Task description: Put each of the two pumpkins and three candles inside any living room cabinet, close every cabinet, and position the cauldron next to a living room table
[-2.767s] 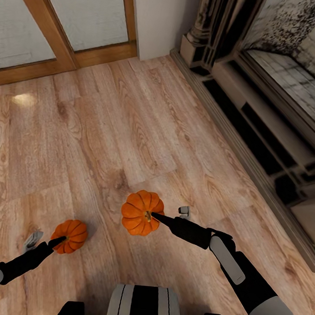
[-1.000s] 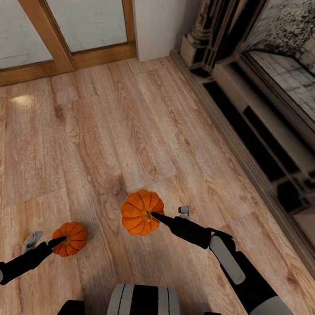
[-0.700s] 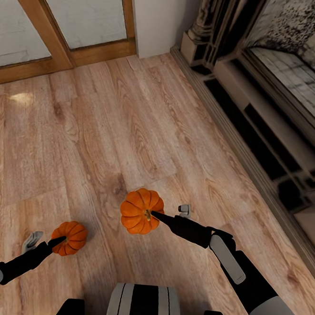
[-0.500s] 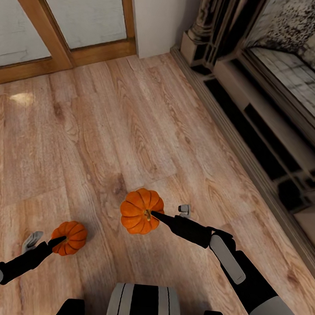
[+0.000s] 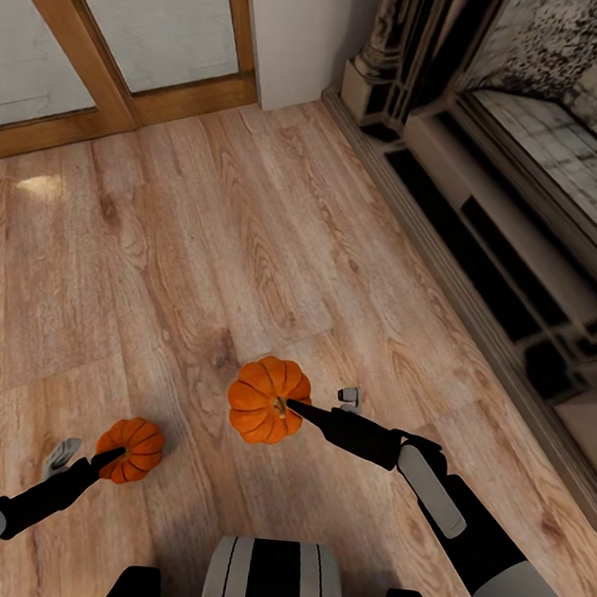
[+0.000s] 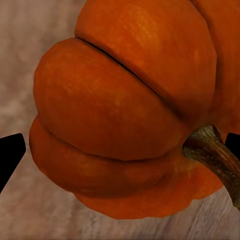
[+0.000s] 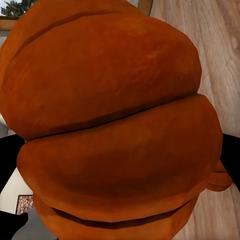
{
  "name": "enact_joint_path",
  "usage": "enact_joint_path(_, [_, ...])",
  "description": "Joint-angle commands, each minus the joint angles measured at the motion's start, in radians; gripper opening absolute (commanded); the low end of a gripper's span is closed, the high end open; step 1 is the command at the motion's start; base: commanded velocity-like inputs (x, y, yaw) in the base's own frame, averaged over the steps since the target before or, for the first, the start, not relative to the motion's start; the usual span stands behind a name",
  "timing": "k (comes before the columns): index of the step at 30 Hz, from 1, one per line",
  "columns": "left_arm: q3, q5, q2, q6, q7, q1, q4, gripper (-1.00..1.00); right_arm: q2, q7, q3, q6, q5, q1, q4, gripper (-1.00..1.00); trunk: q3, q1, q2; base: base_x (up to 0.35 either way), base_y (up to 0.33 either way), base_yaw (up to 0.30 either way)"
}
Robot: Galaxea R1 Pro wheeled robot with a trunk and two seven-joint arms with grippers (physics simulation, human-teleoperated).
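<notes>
Both pumpkins are off the wooden floor, one in each hand. My left gripper is shut on the smaller-looking pumpkin at the lower left. In the left wrist view that pumpkin sits between the dark fingertips, its brown stem pointing to one side. My right gripper is shut on the other pumpkin, held near the middle of the head view. In the right wrist view the orange ribs of this pumpkin press between the black fingers.
Light wooden floor stretches ahead. A wood-framed glass door stands at the far left, with a white wall corner beside it. Along the right runs a dark ornate surround with low ledges.
The whole view has shifted slightly, so the camera has moved a little. Both grippers keep their hold on the pumpkins in the same pose.
</notes>
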Motion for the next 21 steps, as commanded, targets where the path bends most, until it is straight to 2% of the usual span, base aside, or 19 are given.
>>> enact_joint_path(1, [0.002, 0.006, 0.0, 0.008, -0.001, 0.0, 0.0, 1.0, -0.001, -0.002, 0.002, 0.008, -0.011, -0.001, 0.0, -1.0, 0.0, 0.0, 0.0, 0.0, 0.0, 0.0])
enact_joint_path(8, [0.002, 0.006, 0.0, 0.008, -0.001, 0.0, 0.0, 1.0, -0.001, -0.001, 0.002, 0.008, -0.011, -0.001, 0.0, -1.0, 0.0, 0.0, 0.0, 0.0, 0.0, 0.0])
enact_joint_path(9, [0.002, 0.006, 0.0, 0.008, -0.001, 0.0, 0.0, -1.0, -0.001, -0.002, 0.002, 0.008, -0.011, -0.001, 0.0, -1.0, 0.0, 0.0, 0.0, 0.0, 0.0, 0.0])
enact_joint_path(21, [0.002, 0.006, 0.0, 0.008, -0.001, 0.0, 0.0, -1.0, -0.001, -0.002, 0.003, 0.008, -0.011, -0.001, 0.0, -1.0, 0.0, 0.0, 0.0, 0.0, 0.0, 0.0])
